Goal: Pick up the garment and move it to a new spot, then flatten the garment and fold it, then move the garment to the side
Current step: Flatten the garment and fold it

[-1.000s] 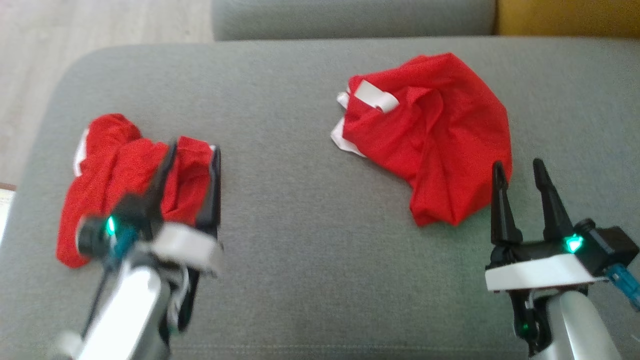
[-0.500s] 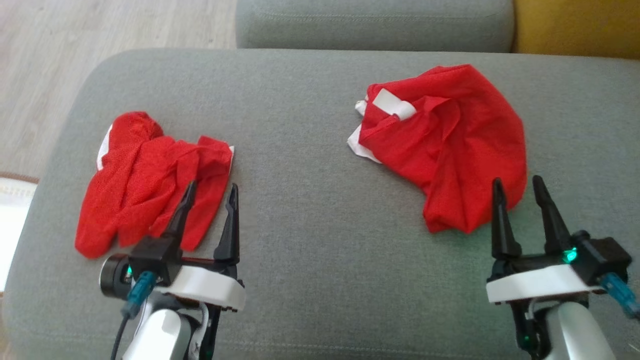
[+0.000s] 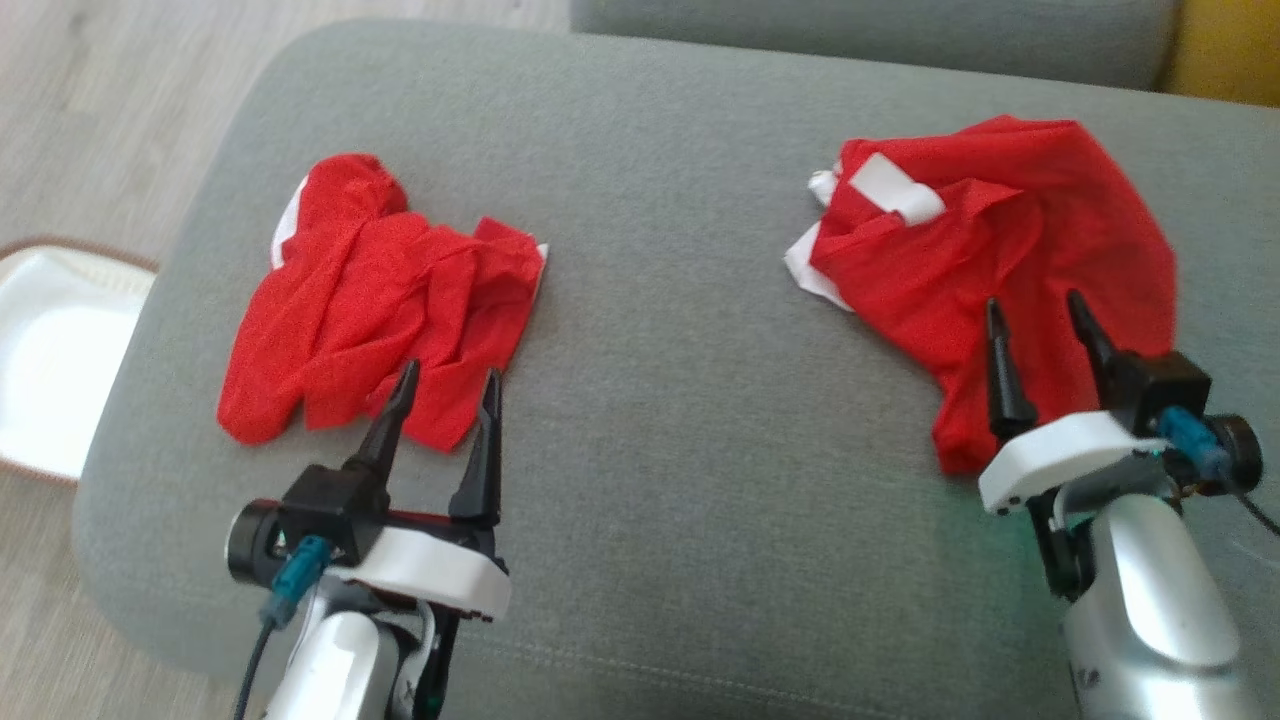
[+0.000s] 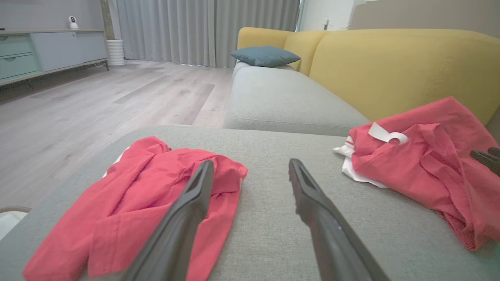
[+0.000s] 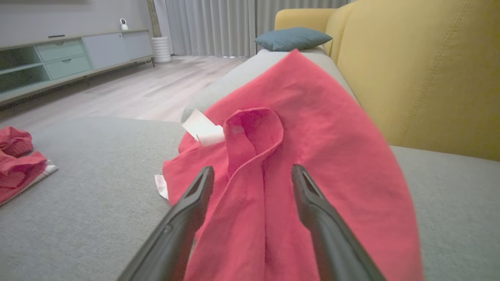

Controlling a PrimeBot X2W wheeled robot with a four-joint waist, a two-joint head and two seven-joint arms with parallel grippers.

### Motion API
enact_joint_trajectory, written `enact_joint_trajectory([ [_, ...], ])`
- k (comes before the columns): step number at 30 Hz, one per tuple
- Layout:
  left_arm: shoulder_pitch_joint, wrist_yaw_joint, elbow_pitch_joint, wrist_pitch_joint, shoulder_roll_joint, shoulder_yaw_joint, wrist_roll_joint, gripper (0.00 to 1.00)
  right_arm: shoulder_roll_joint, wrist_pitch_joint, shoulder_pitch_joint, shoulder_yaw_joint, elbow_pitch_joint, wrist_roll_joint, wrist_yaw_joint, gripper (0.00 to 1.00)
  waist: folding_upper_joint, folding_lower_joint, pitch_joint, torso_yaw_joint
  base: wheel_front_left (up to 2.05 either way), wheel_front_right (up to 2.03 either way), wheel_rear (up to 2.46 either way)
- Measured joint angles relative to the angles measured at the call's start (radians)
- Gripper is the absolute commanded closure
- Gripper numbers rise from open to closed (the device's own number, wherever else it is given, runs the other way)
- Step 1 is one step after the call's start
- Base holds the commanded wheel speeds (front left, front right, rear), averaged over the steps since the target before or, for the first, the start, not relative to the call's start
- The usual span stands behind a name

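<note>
Two crumpled red garments with white trim lie apart on the grey sofa seat (image 3: 660, 420). The left garment (image 3: 380, 300) sits near the seat's left end, and my left gripper (image 3: 450, 372) stands open just short of its near edge, holding nothing. The right garment (image 3: 1000, 250) is a larger heap with a white tag. My right gripper (image 3: 1034, 302) is open above its near part. In the left wrist view, the left gripper (image 4: 250, 164) points between the left garment (image 4: 136, 203) and the right garment (image 4: 429, 168). In the right wrist view, the right gripper (image 5: 254, 169) straddles a raised fold of the right garment (image 5: 312, 148).
A yellow backrest (image 4: 390, 66) runs behind the seat on the right, with a blue cushion (image 4: 265, 56) further along. A white object (image 3: 50, 350) lies on the wooden floor (image 3: 90, 120) beyond the seat's left edge. A low cabinet (image 5: 58, 58) stands against the far wall.
The head camera has shifted. My left gripper has drawn back from over the left garment to its near edge. My right gripper has moved forward over the right garment.
</note>
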Motion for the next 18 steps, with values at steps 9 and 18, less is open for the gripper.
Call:
enact_joint_trajectory([
  [9, -0.007, -0.027, 0.014, 0.0, -0.023, 0.024, 0.015, 0.0, -0.001, 0.007, -0.105, -0.047, 0.158, -0.052, 0.0, 0.0, 0.0, 0.0, 0.043, 0.049, 0.0, 0.0, 0.0],
  [18, -0.007, -0.04, 0.021, 0.0, -0.028, 0.039, 0.026, 0.0, -0.003, -0.023, -0.151, -0.018, 0.27, -0.06, 0.0, 1.0, 0.0, 0.0, 0.051, 0.047, 0.0, 0.0, 0.0],
])
